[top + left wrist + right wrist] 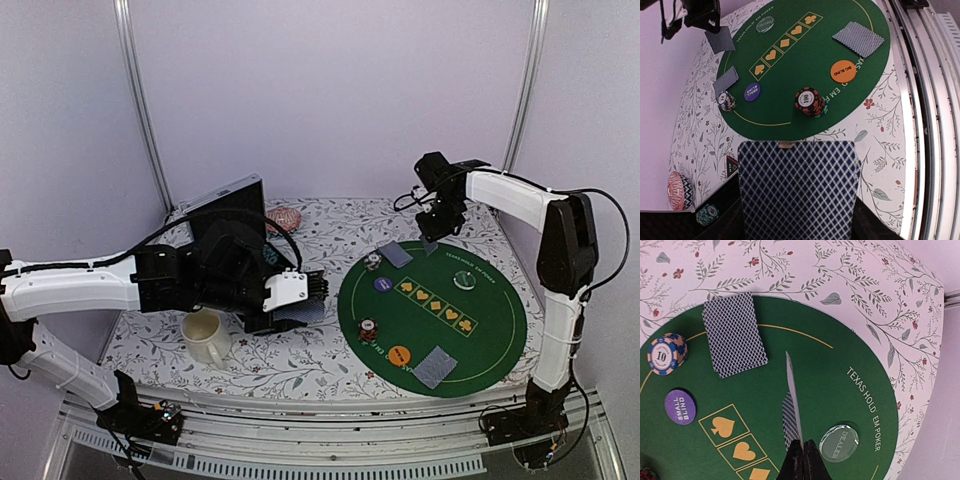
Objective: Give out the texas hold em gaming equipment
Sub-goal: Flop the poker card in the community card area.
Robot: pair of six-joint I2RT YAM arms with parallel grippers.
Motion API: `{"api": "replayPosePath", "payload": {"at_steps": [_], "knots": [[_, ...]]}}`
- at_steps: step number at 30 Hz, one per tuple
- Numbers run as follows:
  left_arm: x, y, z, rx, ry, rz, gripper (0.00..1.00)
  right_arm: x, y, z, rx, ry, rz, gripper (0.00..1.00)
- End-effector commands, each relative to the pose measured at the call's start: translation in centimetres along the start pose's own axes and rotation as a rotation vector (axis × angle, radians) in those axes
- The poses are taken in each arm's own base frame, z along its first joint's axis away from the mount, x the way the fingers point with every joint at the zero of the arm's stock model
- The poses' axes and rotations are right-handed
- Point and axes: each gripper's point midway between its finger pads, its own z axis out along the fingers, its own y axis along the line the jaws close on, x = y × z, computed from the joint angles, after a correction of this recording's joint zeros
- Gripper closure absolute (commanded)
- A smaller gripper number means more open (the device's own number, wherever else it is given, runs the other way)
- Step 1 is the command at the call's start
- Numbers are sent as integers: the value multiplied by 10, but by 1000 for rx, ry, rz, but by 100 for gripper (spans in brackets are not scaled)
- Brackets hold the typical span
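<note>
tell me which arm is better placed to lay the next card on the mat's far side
Right. The right gripper is shut on a card, edge-on above the far side of the green mat, beside a dealt card. The left gripper holds the deck off the mat, by the mug.

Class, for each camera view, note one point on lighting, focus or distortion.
Top external: soft, even light, no glare on the green mat. Left wrist: the table rails bow, a wide-lens effect; the near cards block the lower frame. Right wrist: mat print reads sharp, as does the edge-on card in the right gripper.
</note>
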Motion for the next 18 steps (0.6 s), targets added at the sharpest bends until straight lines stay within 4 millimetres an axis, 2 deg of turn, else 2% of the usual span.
{"api": "replayPosePath", "payload": {"at_steps": [1, 5, 10, 13, 15, 18], "knots": [[-5, 7, -7, -21, -36, 4, 39, 3, 0, 12, 227, 51, -125, 98], [-5, 8, -6, -23, -33, 0, 39, 19, 15, 32, 322, 126, -223, 98], [-4, 8, -7, -22, -35, -2, 39, 50, 48, 57, 308, 235, -331, 98], [-4, 8, -7, -20, -35, -1, 39, 64, 72, 66, 228, 273, -346, 98], [-5, 8, -8, -21, -37, -2, 39, 67, 88, 67, 142, 267, -325, 98], [-5, 8, -8, -21, -40, -1, 39, 68, 102, 69, 62, 252, -312, 98]]}}
